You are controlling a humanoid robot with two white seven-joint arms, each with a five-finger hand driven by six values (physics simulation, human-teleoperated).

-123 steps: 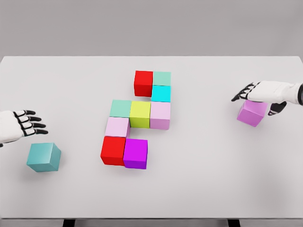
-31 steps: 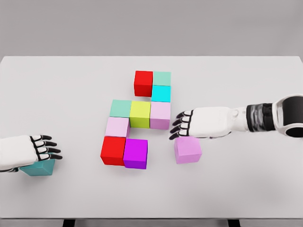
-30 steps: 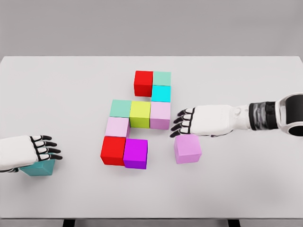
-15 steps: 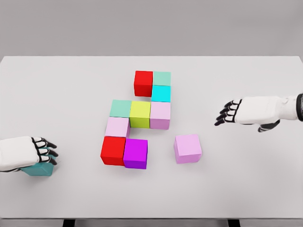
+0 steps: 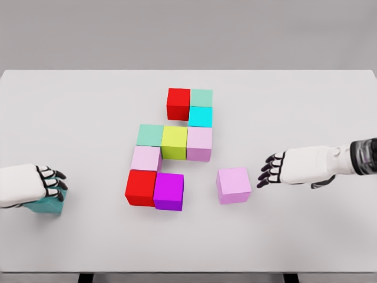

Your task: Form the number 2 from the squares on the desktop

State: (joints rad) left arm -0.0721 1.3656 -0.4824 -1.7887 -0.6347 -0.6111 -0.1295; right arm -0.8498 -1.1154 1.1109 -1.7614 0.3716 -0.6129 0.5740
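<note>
Teal cube (image 5: 48,206) mostly hidden, left hand (image 5: 29,185) fingers curled over | right hand (image 5: 294,169) fingers apart

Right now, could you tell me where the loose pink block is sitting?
In the head view, the pink block sits alone right of centre on the table, apart from the purple block on its left and the right robot hand.

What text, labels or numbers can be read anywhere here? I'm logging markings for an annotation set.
None: no printed word, label, brand or number shows in the head view.
The pink cube, the teal cube under the left hand and the cubes of the cluster have plain coloured faces.
The table and the right hand carry no markings either.
</note>
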